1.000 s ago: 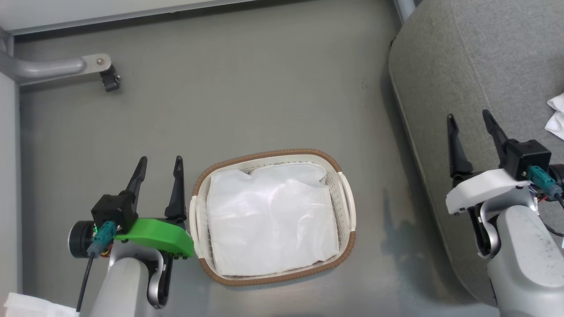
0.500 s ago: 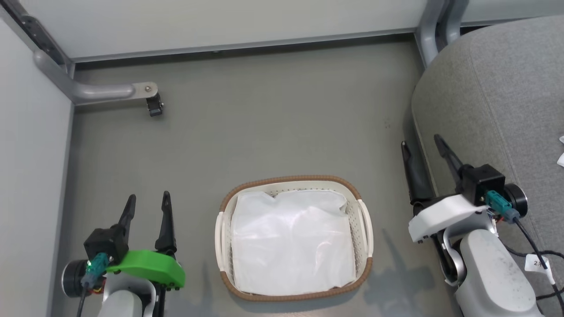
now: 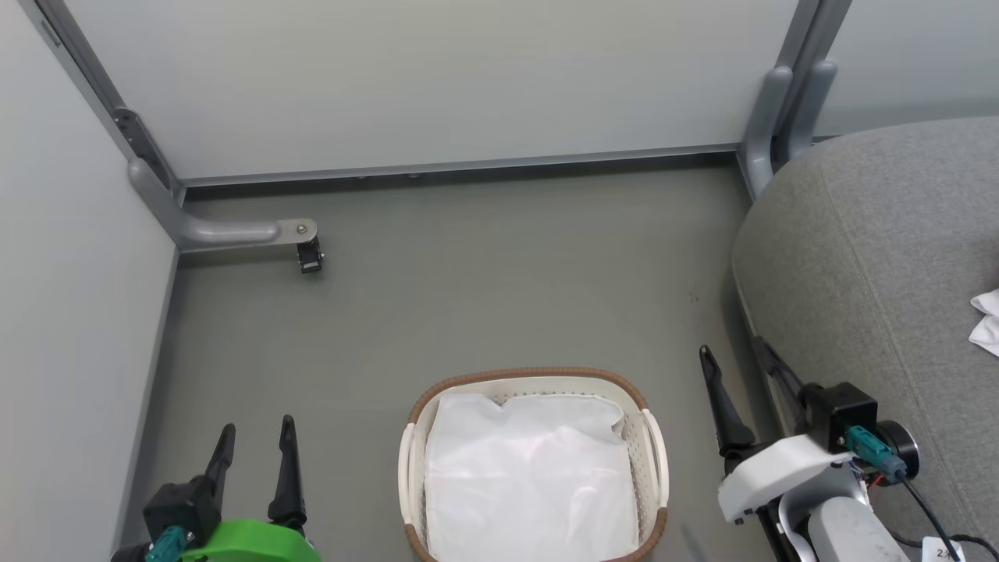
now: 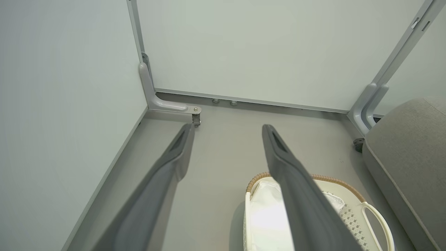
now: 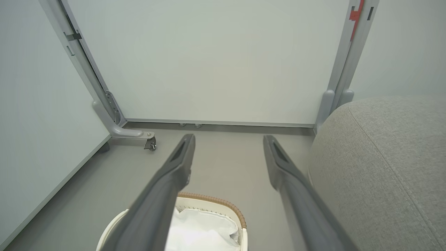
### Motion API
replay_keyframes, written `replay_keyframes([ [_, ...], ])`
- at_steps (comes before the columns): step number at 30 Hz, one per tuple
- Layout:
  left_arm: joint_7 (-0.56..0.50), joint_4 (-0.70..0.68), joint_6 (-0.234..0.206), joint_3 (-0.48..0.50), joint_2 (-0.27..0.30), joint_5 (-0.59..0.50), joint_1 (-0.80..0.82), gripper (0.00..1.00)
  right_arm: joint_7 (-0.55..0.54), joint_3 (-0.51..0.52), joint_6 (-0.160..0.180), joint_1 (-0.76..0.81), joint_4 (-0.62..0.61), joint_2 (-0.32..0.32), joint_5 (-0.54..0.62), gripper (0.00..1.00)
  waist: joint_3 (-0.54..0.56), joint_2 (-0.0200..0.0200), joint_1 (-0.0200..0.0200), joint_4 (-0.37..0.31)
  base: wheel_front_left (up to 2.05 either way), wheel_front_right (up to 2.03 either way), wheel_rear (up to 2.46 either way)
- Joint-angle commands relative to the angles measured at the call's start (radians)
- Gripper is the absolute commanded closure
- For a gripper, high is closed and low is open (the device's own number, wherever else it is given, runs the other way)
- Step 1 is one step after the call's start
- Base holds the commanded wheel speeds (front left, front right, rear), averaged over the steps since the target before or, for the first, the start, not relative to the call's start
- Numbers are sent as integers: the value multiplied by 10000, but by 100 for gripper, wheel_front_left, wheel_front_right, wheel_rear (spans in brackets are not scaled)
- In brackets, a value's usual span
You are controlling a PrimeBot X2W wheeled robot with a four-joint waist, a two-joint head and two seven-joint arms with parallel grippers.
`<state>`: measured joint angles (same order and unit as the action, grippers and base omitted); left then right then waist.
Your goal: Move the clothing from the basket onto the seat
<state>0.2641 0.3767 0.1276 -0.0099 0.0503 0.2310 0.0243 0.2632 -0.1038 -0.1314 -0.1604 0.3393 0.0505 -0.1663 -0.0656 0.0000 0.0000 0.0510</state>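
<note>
The white basket (image 3: 531,375) with its brown rim stands on the floor at the bottom centre of the head view. A white cloth (image 3: 531,476) covers its inside, and the red clothing is hidden. My left gripper (image 3: 257,425) is open and holds nothing, left of the basket and apart from it. On the other side my right gripper (image 3: 732,347) is open and holds nothing too, between the basket and the grey seat (image 3: 874,257). The left wrist view has the left gripper (image 4: 226,127) beside the basket (image 4: 376,216). The right wrist view has the right gripper (image 5: 228,137), basket (image 5: 216,200) and seat (image 5: 383,157).
Pale panel walls close the space at the back and left. A grey metal foot with a caster (image 3: 308,254) juts onto the floor at the left, and a grey post (image 3: 769,117) stands by the seat. A small white cloth (image 3: 987,324) lies on the seat.
The head camera has tilted up, so the floor, basket and arms sit lower and the back wall shows. The right gripper now lies off the seat, nearer the basket. Both grippers stay open.
</note>
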Motion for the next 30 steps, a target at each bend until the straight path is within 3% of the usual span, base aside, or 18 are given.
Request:
replay_keyframes([
  [1, 3, -66, 41, 14, 13, 41, -217, 0, 19, -21, 15, 203, -34, 31, -95, 0, 189, 0, 0, 23, 0, 0, 0],
  [8, 3, -137, 40, -140, 14, 531, -540, 0, 19, -176, 15, 505, 18, 30, -289, 0, 266, 0, 0, 38, 0, 0, 0],
  [9, 0, -136, 12, -161, -2, 502, -394, 100, 0, -182, 0, 428, 6, -6, -265, 100, 268, 0, 0, 39, 0, 0, 0],
  [14, -99, 153, 12, -187, -39, 910, -367, 100, -81, -153, 0, 615, 260, -51, -671, 100, 276, 0, 0, 30, 0, 0, 0],
  [20, -500, -15, 14, -40, -17, 2373, -222, 100, -446, 45, 1, 597, 119, 16, -2284, 100, 299, 0, 0, -6, 0, 0, 0],
  [21, -682, -93, 15, 26, -9, 3034, -152, 100, -611, 137, 2, 588, 57, 41, -3008, 100, 311, 0, 0, -23, 0, 0, 0],
  [30, -1066, -254, 18, 171, 7, 4430, -3, 100, -965, 337, 2, 574, -82, 87, -4528, 100, 336, 0, 0, -63, 0, 0, 0],
])
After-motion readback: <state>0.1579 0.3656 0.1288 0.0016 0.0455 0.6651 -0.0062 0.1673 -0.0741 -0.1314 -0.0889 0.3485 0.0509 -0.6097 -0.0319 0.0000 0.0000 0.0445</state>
